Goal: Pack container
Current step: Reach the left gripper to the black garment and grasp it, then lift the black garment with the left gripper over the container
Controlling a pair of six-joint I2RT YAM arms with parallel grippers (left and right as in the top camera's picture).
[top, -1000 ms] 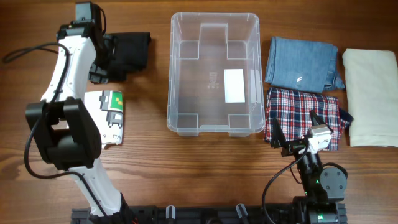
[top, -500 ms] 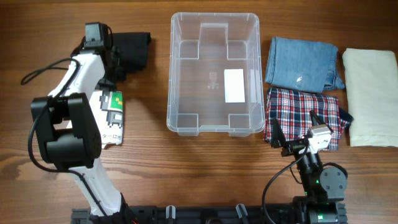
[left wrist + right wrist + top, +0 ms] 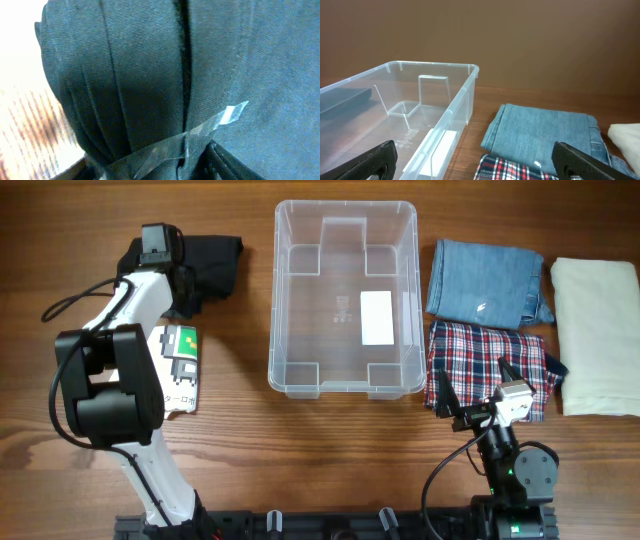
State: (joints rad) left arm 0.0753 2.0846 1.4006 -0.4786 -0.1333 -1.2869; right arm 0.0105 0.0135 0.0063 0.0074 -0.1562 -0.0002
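Note:
The clear container point(image 3: 275, 300) stands at the table's middle, empty, with a white label on its base; it also shows in the right wrist view point(image 3: 462, 97). A folded black garment point(image 3: 215, 260) lies to its upper left. My left gripper point(image 3: 182, 282) is down on the middle of the garment's front edge. In the left wrist view the black cloth point(image 3: 150, 75) fills the frame and sits between the parted fingers point(image 3: 150, 167), which look open. My right gripper point(image 3: 475, 388) is open and empty, raised at the front right, over the plaid cloth's front edge.
Folded jeans point(image 3: 485, 280), a red plaid cloth point(image 3: 485, 365) and a cream cloth point(image 3: 595, 335) lie right of the container. A white cloth with a green pixel print point(image 3: 180, 365) lies at the left, partly under the left arm. Cables trail at the left.
The left arm has lowered, bringing its gripper onto the black garment's front edge. The right arm has not moved.

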